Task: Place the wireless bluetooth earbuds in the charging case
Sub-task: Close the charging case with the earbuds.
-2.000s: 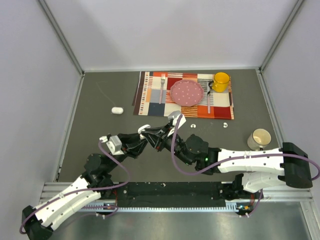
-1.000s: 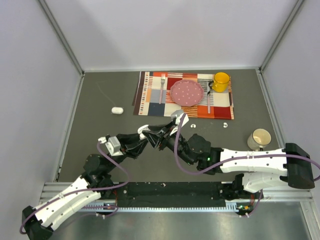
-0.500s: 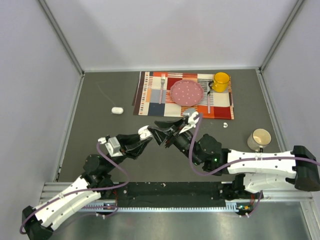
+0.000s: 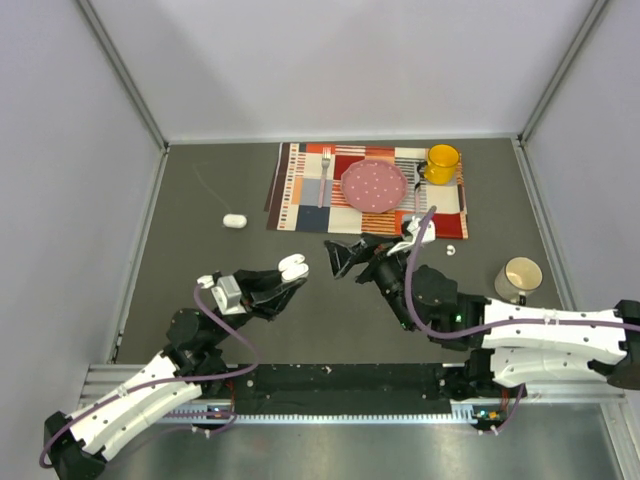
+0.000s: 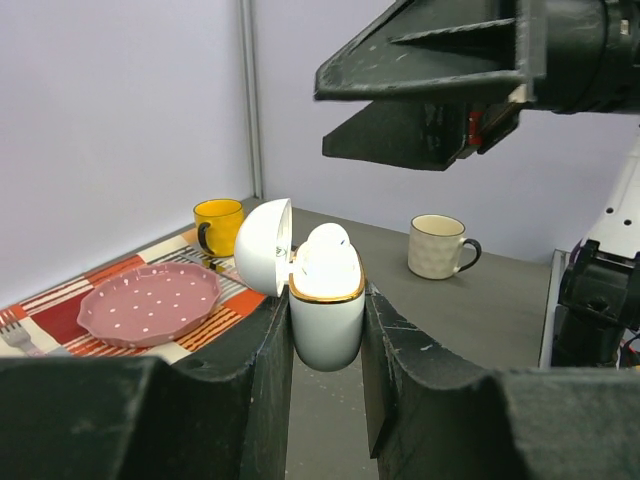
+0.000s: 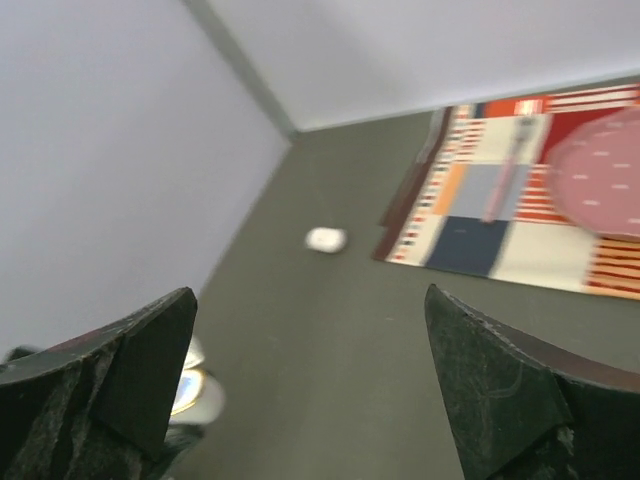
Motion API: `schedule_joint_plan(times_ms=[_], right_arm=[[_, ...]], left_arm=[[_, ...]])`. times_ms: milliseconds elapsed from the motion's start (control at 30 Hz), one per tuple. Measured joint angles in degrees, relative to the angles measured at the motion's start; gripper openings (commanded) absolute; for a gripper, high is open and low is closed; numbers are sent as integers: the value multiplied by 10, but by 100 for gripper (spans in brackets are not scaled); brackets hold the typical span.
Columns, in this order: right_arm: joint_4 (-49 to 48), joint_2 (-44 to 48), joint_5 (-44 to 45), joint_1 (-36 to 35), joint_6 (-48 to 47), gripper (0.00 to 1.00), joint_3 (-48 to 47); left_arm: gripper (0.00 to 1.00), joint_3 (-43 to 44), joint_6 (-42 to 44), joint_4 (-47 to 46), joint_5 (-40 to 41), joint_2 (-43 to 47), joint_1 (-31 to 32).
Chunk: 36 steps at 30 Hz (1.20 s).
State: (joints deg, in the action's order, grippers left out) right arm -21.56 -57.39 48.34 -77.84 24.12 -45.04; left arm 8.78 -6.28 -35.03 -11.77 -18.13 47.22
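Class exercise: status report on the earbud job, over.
Left gripper shut on charging case, lid open. No earbud sits in it. Right gripper open, empty. Both earbuds loose on table near placemat.

Dark grey table [image 4: 170, 250], pale walls [image 4: 350, 70]

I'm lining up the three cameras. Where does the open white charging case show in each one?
Top external: charging case left of centre, held in the left tool.
Left wrist: charging case at centre, lid open, gripped by that tool.
Right wrist: charging case near the bottom left corner, blurred.
Shared landmark: the pink plate, seen in all three.
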Motion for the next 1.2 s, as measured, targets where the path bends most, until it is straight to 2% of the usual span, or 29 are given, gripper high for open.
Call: schedule_joint_plan(times_ms=[133,267,400,567,733,1000,1200], right_arm=[[139,-10,67,9,25,99,-64],[273,-24,47,53,31,99,-153],[366,-25,-52,126,42,99,-198],[490,-43,-278,278,108,99,-251],[539,-57,-399,300,136,99,-268],[511,5,-424,303,196,99,-207],[494,-29,-472,303,200,99,-206]], left_arm=[[0,0,-5,0,-9,-5,0],[0,3,-11,-1,-18,-21,0],[0,8,-13,0,-30,-41,0],[0,14,-13,2,-42,-46,0],[0,15,-14,3,-53,-46,0],[0,18,-33,-10,-84,-70,0],[0,26,-43,-29,-117,-125,0]])
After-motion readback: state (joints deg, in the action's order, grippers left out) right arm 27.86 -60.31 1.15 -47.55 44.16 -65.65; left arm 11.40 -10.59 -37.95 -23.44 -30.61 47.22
